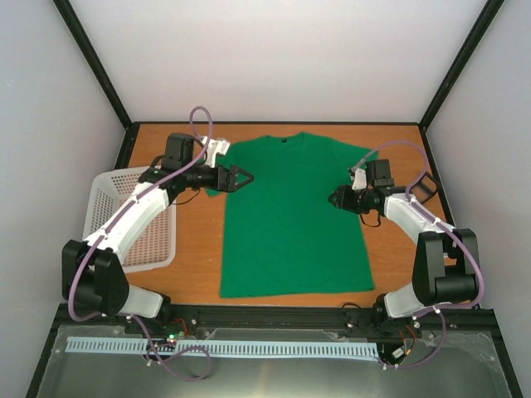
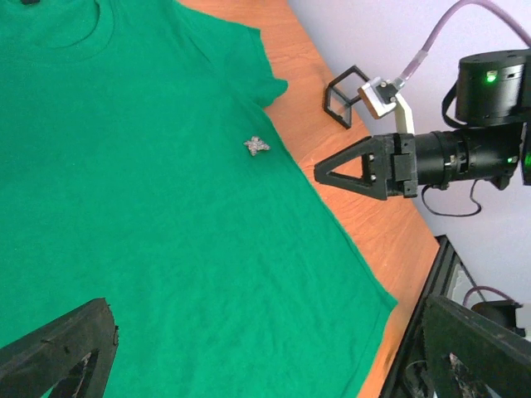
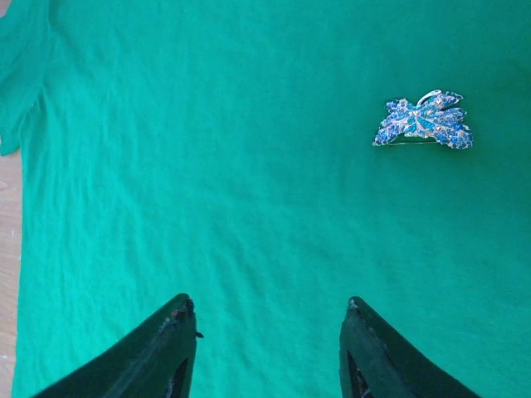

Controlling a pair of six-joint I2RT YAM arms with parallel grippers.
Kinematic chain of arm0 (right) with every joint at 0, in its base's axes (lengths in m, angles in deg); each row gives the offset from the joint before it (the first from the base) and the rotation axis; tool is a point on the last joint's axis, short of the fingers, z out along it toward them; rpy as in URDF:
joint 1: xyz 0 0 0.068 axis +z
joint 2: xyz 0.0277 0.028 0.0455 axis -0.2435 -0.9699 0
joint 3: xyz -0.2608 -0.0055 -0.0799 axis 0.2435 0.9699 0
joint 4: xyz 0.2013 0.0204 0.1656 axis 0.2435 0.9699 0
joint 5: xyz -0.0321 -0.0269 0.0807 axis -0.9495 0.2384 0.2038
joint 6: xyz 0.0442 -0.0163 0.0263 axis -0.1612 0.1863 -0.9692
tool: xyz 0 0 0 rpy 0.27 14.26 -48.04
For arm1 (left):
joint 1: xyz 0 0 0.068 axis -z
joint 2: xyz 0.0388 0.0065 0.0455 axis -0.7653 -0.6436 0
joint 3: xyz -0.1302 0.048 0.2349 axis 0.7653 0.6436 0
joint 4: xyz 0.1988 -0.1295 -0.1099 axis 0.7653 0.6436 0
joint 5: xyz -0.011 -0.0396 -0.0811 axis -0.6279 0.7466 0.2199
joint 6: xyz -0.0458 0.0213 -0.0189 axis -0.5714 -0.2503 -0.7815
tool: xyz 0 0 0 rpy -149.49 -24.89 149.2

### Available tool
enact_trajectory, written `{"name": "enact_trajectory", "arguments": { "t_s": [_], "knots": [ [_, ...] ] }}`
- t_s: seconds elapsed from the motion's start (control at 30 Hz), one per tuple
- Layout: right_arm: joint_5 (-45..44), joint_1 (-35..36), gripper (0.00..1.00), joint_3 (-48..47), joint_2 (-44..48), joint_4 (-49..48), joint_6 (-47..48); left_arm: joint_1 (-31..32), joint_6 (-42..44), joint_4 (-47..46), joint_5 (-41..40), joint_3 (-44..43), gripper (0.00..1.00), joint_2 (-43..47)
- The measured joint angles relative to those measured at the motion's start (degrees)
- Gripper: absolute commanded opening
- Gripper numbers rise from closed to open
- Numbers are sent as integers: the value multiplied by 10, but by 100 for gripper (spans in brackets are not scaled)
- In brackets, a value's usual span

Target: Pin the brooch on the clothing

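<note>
The clothing (image 1: 286, 220) is a bright green T-shirt spread flat on the wooden table, neckline at the far side. The brooch (image 2: 256, 146) is a small blue leaf-like ornament lying on the shirt's chest near the right sleeve. In the right wrist view the brooch (image 3: 425, 120) sits ahead and to the right of the fingers, apart from them. My right gripper (image 3: 268, 305) hovers over the fabric (image 3: 207, 166), open with nothing between its jaws. My left gripper (image 2: 267, 307) stands wide open over the shirt's left shoulder (image 1: 241, 162), holding nothing. I cannot make out the brooch in the top view.
A white mesh basket (image 1: 112, 207) stands at the table's left edge under the left arm. A small black square frame-like box (image 2: 344, 95) sits on bare wood beyond the right sleeve. Black frame posts and white walls close in the table.
</note>
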Motion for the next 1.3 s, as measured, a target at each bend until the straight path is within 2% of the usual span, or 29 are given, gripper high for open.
{"name": "enact_trajectory", "arguments": {
  "t_s": [0.13,0.3,0.43,0.53,0.6,0.67,0.87,0.93,1.0,1.03,1.1,1.3],
  "knots": [
    [-4,2,60,-22,-11,17,24,0,-30,-13,7,28,100,29],
    [-44,2,62,-76,-29,26,92,0,-54,-7,5,34,100,54],
    [-79,7,64,-122,-69,25,182,0,-62,15,2,21,100,60],
    [-97,11,66,-136,-96,35,292,0,-69,29,2,3,100,60],
    [-108,12,61,-139,-106,49,364,0,-72,34,4,-9,100,60],
    [-110,12,60,-145,-115,67,435,0,-73,39,6,-18,100,59],
    [-101,11,55,-140,-132,78,568,1,-68,64,8,-48,100,41],
    [-102,10,49,-132,-140,75,596,6,-62,73,3,-54,100,37],
    [-104,7,35,-129,-152,76,616,14,-54,85,-7,-59,100,35],
    [-104,5,33,-130,-159,75,623,21,-50,90,-11,-61,100,35],
    [-104,-1,37,-131,-172,74,636,36,-42,97,-17,-63,100,35],
    [-109,-12,37,-136,-188,70,652,56,-26,113,-33,-63,100,35]
  ]
}}
